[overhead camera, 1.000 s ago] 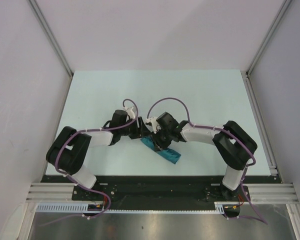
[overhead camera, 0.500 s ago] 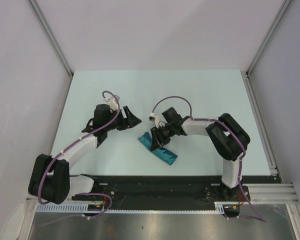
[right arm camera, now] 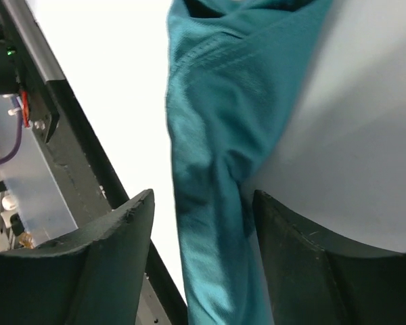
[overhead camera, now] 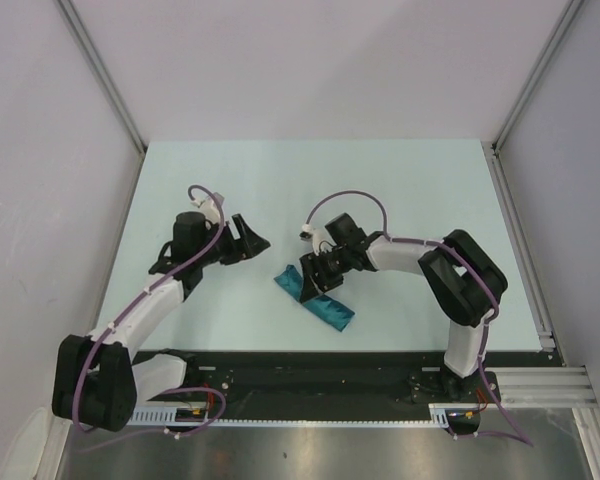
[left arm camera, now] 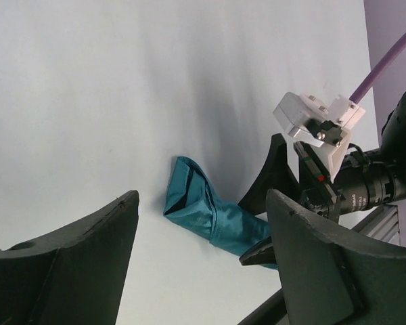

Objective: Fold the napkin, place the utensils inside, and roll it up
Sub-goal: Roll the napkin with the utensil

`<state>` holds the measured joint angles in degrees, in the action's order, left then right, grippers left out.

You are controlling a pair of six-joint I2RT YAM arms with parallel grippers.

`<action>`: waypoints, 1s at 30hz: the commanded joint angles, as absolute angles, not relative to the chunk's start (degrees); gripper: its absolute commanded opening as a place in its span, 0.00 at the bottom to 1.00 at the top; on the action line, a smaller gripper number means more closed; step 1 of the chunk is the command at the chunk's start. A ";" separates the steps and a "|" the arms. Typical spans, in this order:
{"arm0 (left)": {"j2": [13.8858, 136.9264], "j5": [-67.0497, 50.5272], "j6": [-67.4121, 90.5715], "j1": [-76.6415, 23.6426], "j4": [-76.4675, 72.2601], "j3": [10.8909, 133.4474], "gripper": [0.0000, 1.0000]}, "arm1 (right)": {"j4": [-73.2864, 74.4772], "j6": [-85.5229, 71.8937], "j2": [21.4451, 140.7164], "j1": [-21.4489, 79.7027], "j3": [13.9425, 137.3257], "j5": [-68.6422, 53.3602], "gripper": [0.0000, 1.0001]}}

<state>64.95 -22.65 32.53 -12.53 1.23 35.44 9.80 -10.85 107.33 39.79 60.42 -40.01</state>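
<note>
Clearly, the right end effector is released: its two dark fingers stand spread with the napkin passing between them. In the right wrist view a strip of bare surface shows between one finger and the cloth. The other finger sits right against the cloth's edge, and whether it actually touches I cannot tell. Nothing is pinched. From above, this end effector hangs low over the upper-left part of the roll, its arm reaching in from the right with the elbow bent back toward its base.

The left end effector is also released and holds nothing. Its fingers stand wide apart in the left wrist view, with the open end of the napkin and the right arm's wrist camera seen beyond them. It sits to the left of the napkin, apart from it, pointing toward it.

The napkin itself is a teal, slightly shiny cloth rolled into a narrow bundle. It lies flat on the pale worktop, slanting from upper left to lower right, in the near middle of the surface. That puts it between the two arms and near the black rail that carries their bases. Its upper-left end gapes open, showing dark folds inside. Over both arms loop purple cables.
</note>
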 commanded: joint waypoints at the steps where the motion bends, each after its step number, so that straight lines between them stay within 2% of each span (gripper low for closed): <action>1: 62.84 -23.03 31.03 -11.43 2.46 35.68 0.80 | 13.89 -9.67 103.89 38.15 60.20 -34.72 0.66; 4: 62.40 -23.12 30.68 -11.25 2.81 35.95 0.84 | 13.89 -9.93 102.13 36.83 60.73 -34.37 0.68; 5: 62.40 -22.94 30.50 -11.08 3.25 36.30 0.88 | 13.71 -9.93 101.69 36.57 60.82 -34.10 0.68; 13: 58.99 -25.74 28.66 -5.11 6.94 38.76 0.96 | 10.02 -13.62 92.39 30.33 57.14 -27.44 0.69; 20: 54.24 -32.33 20.14 3.85 15.37 43.85 1.00 | 7.82 -17.58 69.40 22.24 48.79 -15.93 0.71; 24: 50.10 -32.44 14.17 4.75 18.01 44.21 1.00 | 10.89 -16.70 58.29 21.97 45.36 -2.85 0.72; 30: 46.85 -32.17 13.88 4.75 16.80 42.28 1.00 | 10.81 -15.82 46.77 21.97 38.94 5.88 0.73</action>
<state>48.86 -30.50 16.75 4.38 17.37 41.91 10.46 -16.32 50.48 21.87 42.04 -3.53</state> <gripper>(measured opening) 0.996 0.721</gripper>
